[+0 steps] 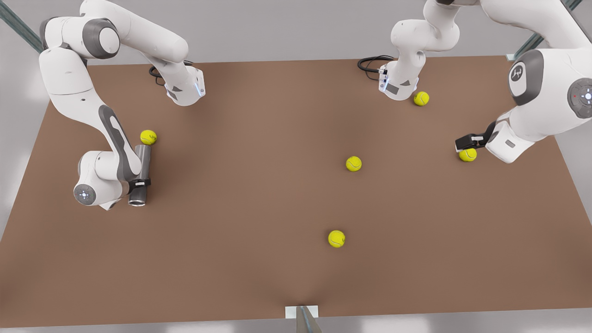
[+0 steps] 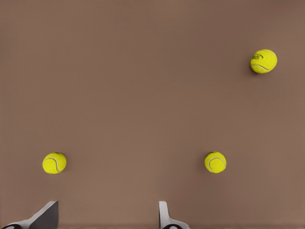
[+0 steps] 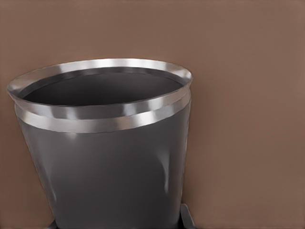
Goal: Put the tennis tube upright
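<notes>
The tennis tube (image 1: 141,175) lies flat on the brown surface (image 1: 259,268), clamped between the fingers of the right tool (image 1: 139,182) near its open end — the rim fills that tool's wrist camera. A tennis ball (image 1: 148,137) sits just past the tube's far end. So the grasp looks made, while the lift and the turn to vertical are not yet done. The left tool (image 1: 465,141) (fingers apart) hovers over another ball (image 1: 468,155), well away from the tube, waiting.
</notes>
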`<state>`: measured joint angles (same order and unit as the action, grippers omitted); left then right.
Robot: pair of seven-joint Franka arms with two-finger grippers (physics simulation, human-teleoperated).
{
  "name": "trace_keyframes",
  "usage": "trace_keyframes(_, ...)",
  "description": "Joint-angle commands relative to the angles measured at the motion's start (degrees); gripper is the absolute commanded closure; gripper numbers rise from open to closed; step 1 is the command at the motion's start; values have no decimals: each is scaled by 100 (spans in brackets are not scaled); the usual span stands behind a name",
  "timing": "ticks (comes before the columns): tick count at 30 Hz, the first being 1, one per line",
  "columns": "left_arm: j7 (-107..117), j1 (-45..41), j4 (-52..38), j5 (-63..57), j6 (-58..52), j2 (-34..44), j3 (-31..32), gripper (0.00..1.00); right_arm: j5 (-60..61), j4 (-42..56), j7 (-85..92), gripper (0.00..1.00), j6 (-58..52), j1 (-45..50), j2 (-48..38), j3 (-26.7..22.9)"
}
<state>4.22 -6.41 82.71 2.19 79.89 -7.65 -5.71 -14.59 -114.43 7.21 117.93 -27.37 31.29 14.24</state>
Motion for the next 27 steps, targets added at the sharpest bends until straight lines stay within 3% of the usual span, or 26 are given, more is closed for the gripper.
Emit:
trace_keyframes(1,0,-1,0,1,0,0,0,0,0,0,0,24,2,-5,0,0)
trace_keyframes(19,9,-45,9,1,-18,0,0,0,9,624,105,24,-675,355,-18,35)
trace_keyframes(27,9,-45,9,1,-9,0,0,0,62,1301,132,24,-781,1788,88,62)
